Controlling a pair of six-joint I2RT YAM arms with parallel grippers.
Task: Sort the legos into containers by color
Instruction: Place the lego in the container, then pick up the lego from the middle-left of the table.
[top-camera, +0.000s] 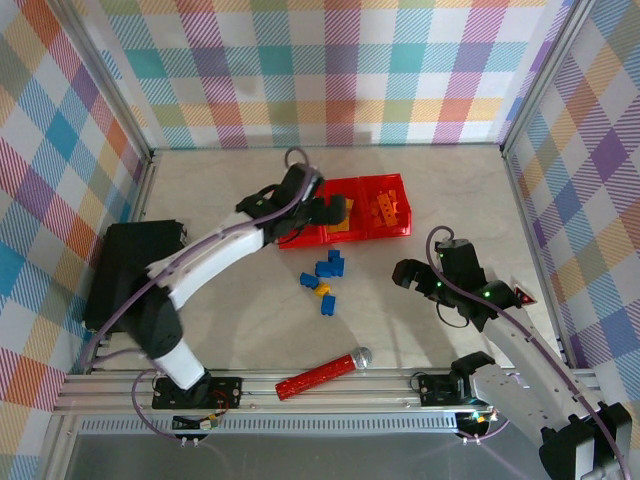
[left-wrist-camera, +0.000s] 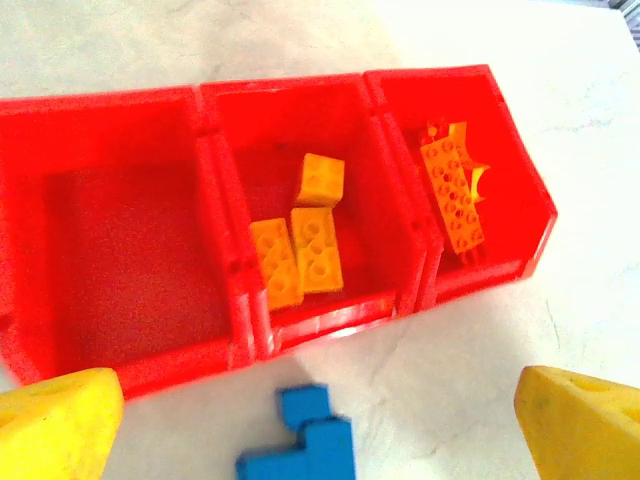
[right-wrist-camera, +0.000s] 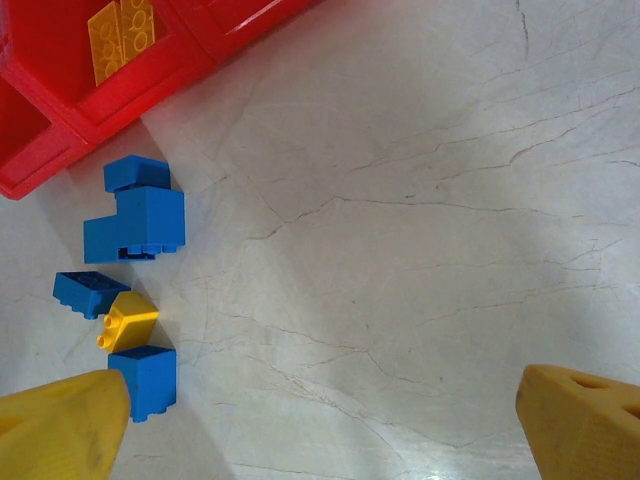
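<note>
Where the legos lie: a loose clump of blue bricks (right-wrist-camera: 135, 225) with one yellow brick (right-wrist-camera: 130, 320) sits mid-table, just on the near side of the containers (top-camera: 370, 180). The yellow one lies against a blue neighbour.
Containers: a row of three toward the far edge of the table (top-camera: 480, 200). The left bin (left-wrist-camera: 120, 240) is bare, the middle bin (left-wrist-camera: 265, 130) holds three yellow pieces, and the right bin (left-wrist-camera: 505, 170) holds orange ones.
Left gripper (top-camera: 338, 210): it hangs over the row's near rim, its fingers (left-wrist-camera: 60, 425) spread wide with nothing between them.
Right gripper (top-camera: 405, 272): it sits just right of the clump, its fingers (right-wrist-camera: 580, 420) likewise apart and empty.
Risk, double pick: if you close on the yellow brick you may pinch or drag the blue one beside it and carry two colours.
Risk, wrong bin: the dividers are thin, so a brick you release near one can tip into the neighbouring bin.
Risk, arms: both grippers are near the same clump, so you could clash if both go in.
Risk, stray: a nudged brick could skid toward the red stick (top-camera: 322, 373) by the near edge.
</note>
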